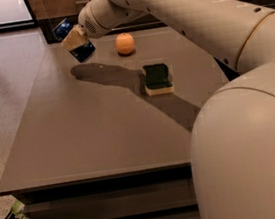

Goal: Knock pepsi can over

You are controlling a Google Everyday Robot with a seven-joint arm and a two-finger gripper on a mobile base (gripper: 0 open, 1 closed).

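The pincer (74, 39) grips the pepsi can (85, 51) — tilted, above the table (81, 139).

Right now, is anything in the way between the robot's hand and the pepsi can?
No, nothing visible is in the way. The hand is right up against the pepsi can, which is tilted, over the far left part of the table. The orange and the sponge sit off to the right, apart from both.

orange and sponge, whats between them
Only bare tabletop, in the camera view. The pincer is further left, at the tilted pepsi can.
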